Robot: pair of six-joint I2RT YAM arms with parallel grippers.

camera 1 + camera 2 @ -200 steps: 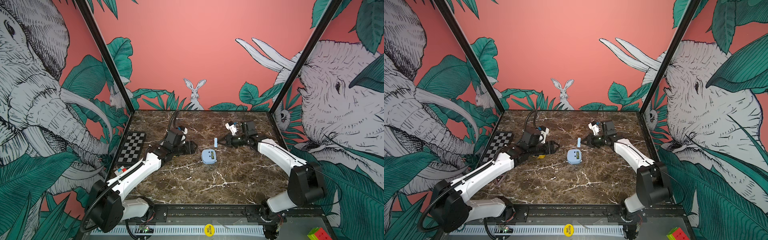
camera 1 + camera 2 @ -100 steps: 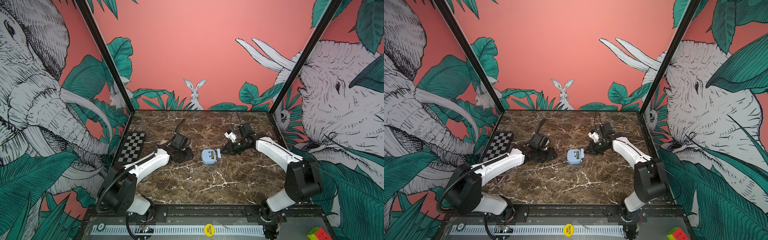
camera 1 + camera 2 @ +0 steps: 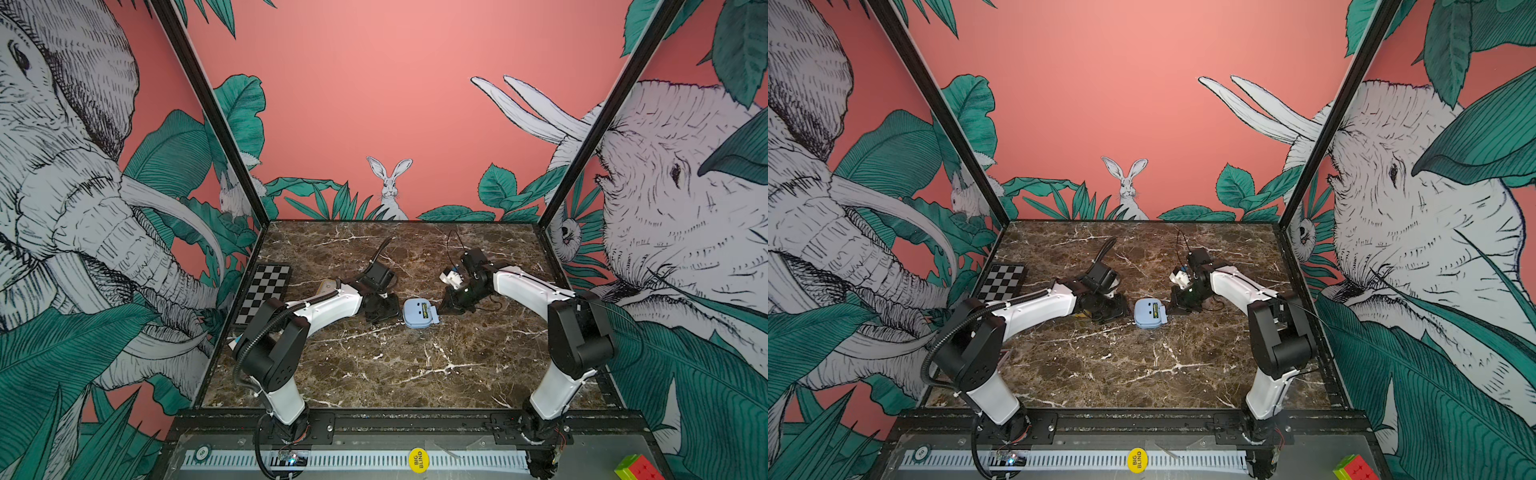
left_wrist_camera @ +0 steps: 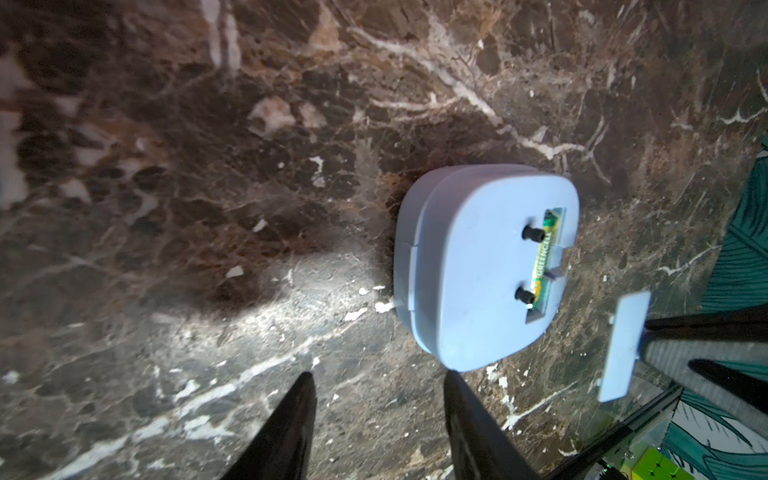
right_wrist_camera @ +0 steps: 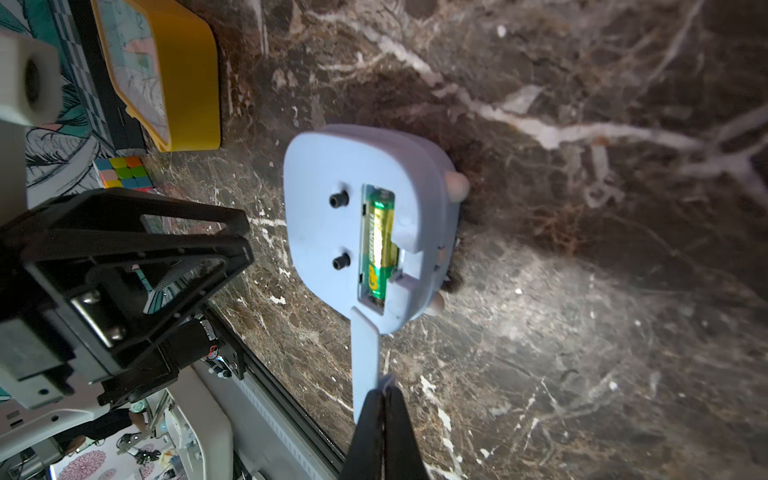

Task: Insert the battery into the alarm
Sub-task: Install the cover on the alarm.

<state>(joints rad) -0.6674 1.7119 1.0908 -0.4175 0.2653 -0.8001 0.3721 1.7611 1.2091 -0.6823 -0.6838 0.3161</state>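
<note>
Already, battery (image 5: pixel 379 245) sits in alarm (image 5: pixel 328 174); right gripper (image 5: pixel 384 390) pinches unfitted battery cover (image 3: pixel 433 312) at alarm's 3 o'clock; left gripper (image 4: pixel 379 376) half-open, empty

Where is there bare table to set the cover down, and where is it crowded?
Bare marble: the wide front stretch between the alarm and the front rail; also the back strip by the rear wall. Crowded: mid-table, left gripper, alarm, cover, right gripper in a row.
</note>
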